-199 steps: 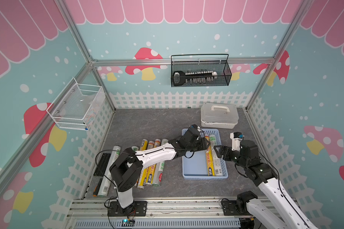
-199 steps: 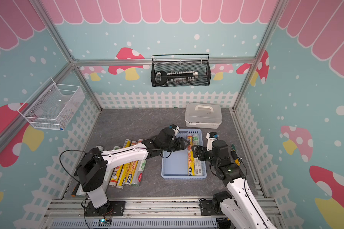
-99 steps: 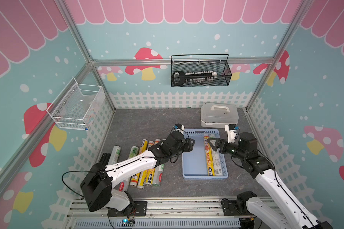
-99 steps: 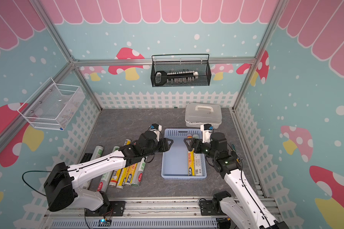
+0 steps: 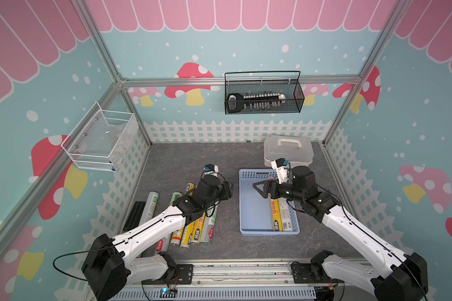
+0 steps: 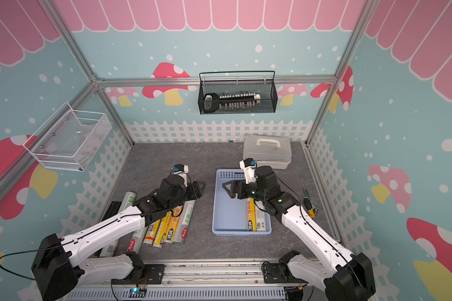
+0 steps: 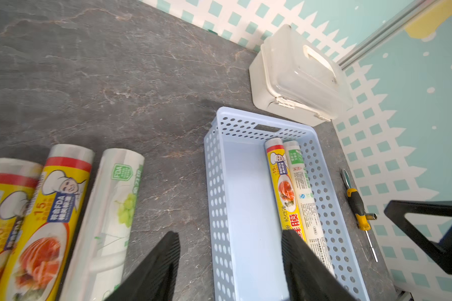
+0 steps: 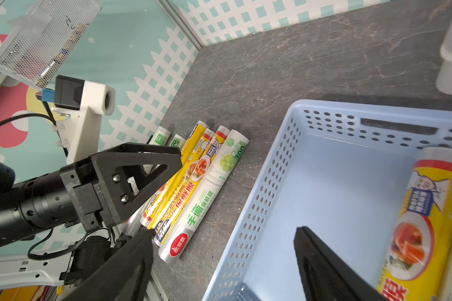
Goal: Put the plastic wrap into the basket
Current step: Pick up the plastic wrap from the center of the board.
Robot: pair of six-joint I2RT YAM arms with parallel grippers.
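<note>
Two plastic wrap rolls (image 5: 275,216), one yellow and one white, lie lengthwise in the basket (image 5: 245,208), just under the right gripper (image 5: 257,188), whose jaws are apart and empty. The left gripper (image 5: 229,191), likewise released, hovers beside the other rolls (image 5: 195,230). These lie parallel on the table (image 5: 183,161), their long axes crossing under its arm at an angle.

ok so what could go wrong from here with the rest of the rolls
1. The rolls on the table lie packed side by side, so the left gripper may nudge neighbours or pinch two.
2. The right gripper hovers open over the basket; the left gripper, bringing a roll over, could hit it.
</note>
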